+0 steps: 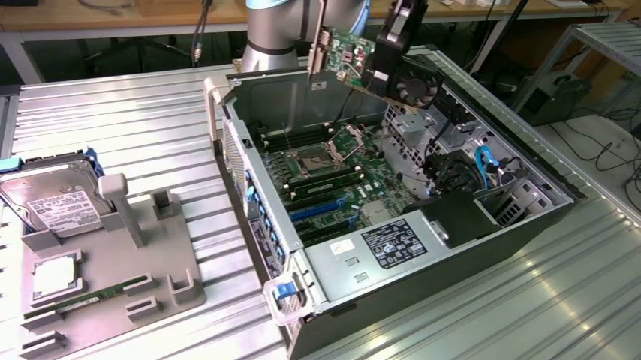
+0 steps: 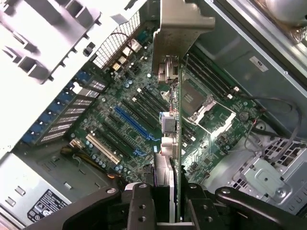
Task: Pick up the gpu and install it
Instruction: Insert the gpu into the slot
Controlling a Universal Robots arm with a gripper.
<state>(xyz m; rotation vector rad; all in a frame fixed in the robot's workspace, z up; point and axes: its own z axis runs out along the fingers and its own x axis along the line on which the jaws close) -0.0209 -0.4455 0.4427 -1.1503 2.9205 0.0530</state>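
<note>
Ribbed sheet-metal counter (image 1: 120,112), glossy, with long grooves. The open case (image 1: 300,101) lay on its side on it, with the motherboard (image 1: 346,187) facing up.

My tool (image 2: 169,203) was clamped on the gpu (image 2: 175,143), pinching the card across its two faces. The card hung on edge above the case, clear of the board and not seated. In the exterior view it was over the case's far end, its own black fan (image 1: 413,84) in view.

My read was that the step was alignment over a slot. Notes for doing it well:
- In the wrist view the card's edge looked skewed to the long blue slot (image 2: 132,122) and sat nearer the CPU socket (image 2: 204,108) than the slot. I judged yaw and offset needed fixing before any descent.
- Keep the card plumb, because a tilted edge connector would jam on the slot lips.
- The bracket (image 2: 180,28) has to meet the rear wall openings together with the connector.
- Press straight and evenly. The board is thin and would probably flex under a one-sided load.

Materials:
- gpu: rigid green PCB with bare parts on one face.
- Bracket: bright stamped metal, thin, with a bent tab.
- Tool fingers (image 2: 139,203): black, blocky, with screw holes.
- Slots: moulded plastic, one blue, one white and the others black.
- Case: dull grey steel with perforated panels.

Well apart, on the exterior view's left, a silver hard drive (image 1: 50,199) stood in a grey moulded fixture (image 1: 150,255).
</note>
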